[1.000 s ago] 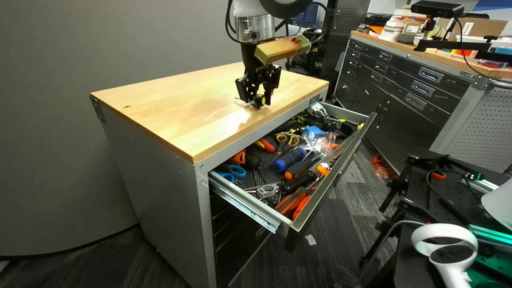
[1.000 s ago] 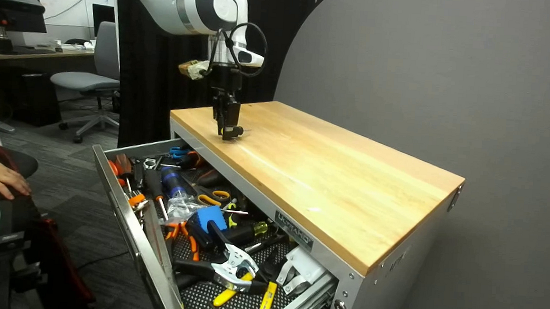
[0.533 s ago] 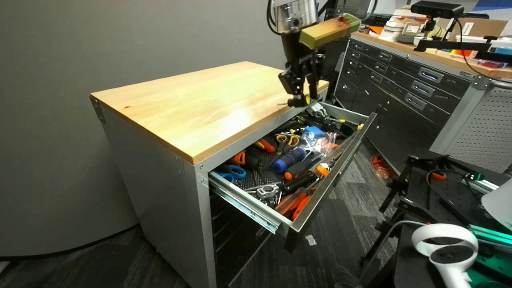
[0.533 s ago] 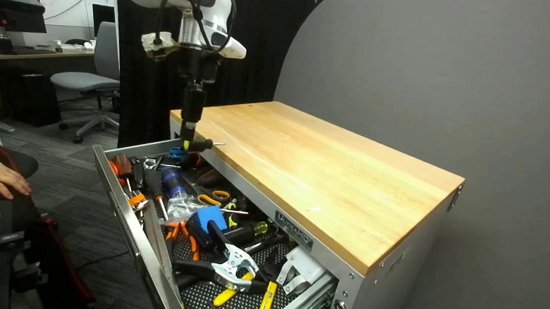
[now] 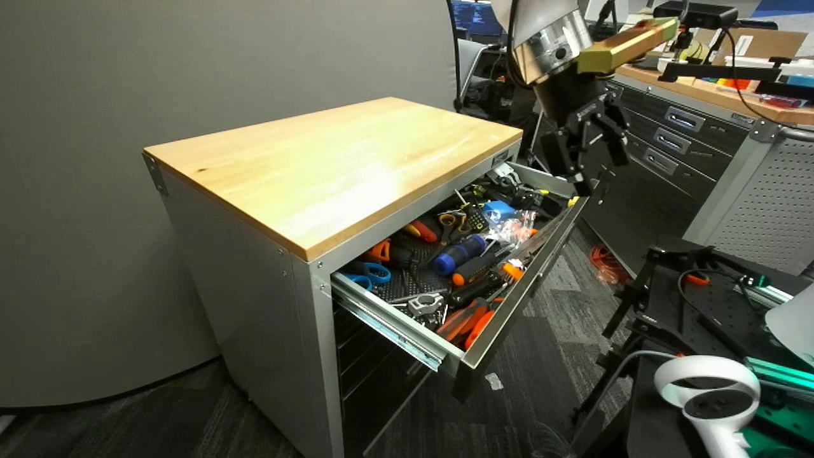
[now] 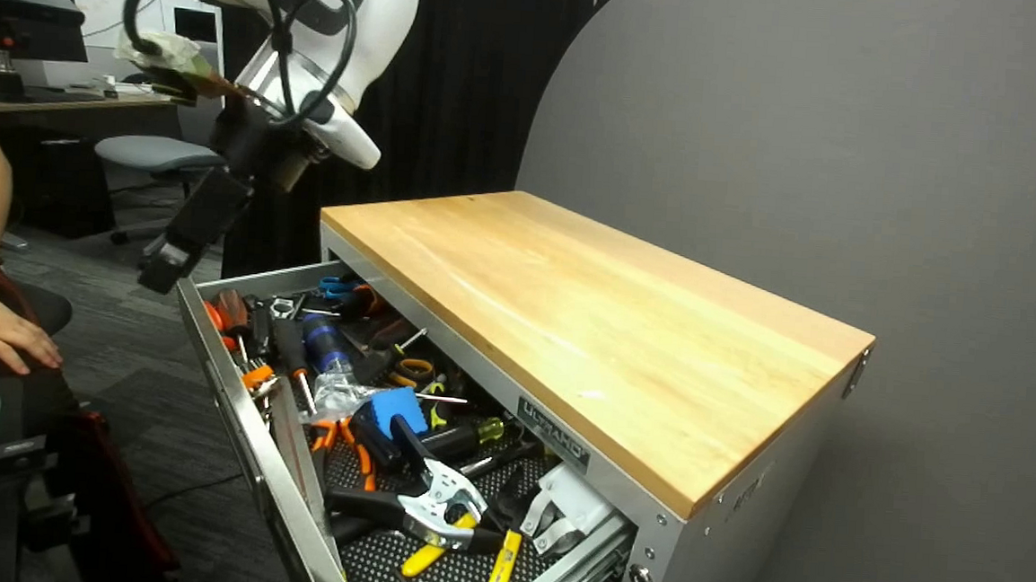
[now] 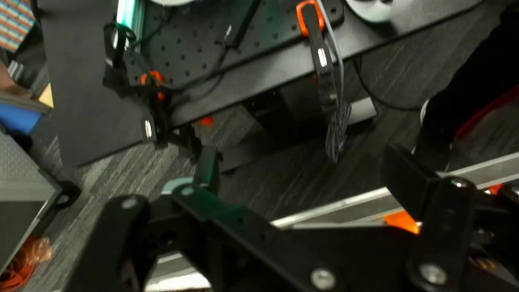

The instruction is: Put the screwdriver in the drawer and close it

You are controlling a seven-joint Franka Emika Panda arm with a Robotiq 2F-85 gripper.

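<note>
Wrist view: our gripper [image 7: 302, 166] gapes wide, nothing held! Both exterior views show the screwdriver [image 5: 475, 217] just released into the drawer [image 5: 506, 305]; closing it, we reckon, remains.

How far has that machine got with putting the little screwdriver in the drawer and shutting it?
Looks half done: the screwdriver lies in the drawer. In hand: nothing gripped; the pincer is open and empty. Left: closing the drawer, which stands pulled out.
</note>
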